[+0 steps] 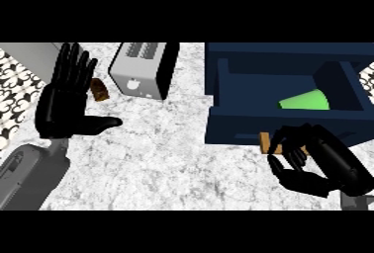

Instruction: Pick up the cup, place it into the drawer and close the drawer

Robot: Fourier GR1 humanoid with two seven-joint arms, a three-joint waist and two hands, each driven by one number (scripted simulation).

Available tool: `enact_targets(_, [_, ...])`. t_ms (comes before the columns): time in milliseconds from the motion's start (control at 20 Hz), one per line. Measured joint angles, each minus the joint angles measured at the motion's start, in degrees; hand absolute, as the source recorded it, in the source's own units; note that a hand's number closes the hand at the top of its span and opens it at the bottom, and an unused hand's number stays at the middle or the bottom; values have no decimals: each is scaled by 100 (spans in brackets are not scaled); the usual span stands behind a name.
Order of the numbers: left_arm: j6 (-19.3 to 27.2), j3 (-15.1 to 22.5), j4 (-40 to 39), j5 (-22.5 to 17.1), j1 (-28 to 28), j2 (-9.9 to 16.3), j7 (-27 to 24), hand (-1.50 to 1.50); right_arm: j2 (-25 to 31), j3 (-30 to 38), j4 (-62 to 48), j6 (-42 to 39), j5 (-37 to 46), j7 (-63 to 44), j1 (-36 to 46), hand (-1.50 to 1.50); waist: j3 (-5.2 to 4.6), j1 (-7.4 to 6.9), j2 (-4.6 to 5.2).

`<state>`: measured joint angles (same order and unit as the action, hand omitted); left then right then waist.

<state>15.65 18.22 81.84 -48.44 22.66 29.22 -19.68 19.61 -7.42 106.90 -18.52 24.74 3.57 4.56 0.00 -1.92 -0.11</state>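
Already the green cup [305,101] lies inside the open drawer [285,126]. My right hand [310,165] curls its fingers at the drawer's wooden handle [266,144], so next comes pushing it shut. My left hand [67,101] rests released, well left of the drawer.

A white marbled counter [168,163] carries a silver toaster [142,69] (patterned tiling [16,94] at far left).

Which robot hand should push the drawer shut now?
The right robot hand. It is already at the drawer front by the handle, with the cup inside. The left robot hand rests open far away.
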Motion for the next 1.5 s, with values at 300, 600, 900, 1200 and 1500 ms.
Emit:
enact_targets(300, [-498,-389,211,-40,-676,282,-57,-150,-231,-472,-1358,662,1132,567,458,-150,2,60,16])
enact_targets(600, [-1021,-794,188,10,-1100,309,-102,-150,-483,-611,-2630,1038,1814,752,967,-150,-1,113,19])
enact_targets(900, [-1539,-1145,212,80,-1551,271,-219,-150,-710,-397,-4302,1344,2149,1126,1858,-150,2,106,24])
enact_targets(1200, [-1892,-1372,126,175,-1742,161,-198,-150,-850,38,-6021,1699,2180,1819,2837,-150,-3,65,18])
enact_targets(1500, [-2156,-1596,180,143,-1836,178,-96,-150,-752,508,-7548,1726,2052,2518,3797,-150,-11,7,5])
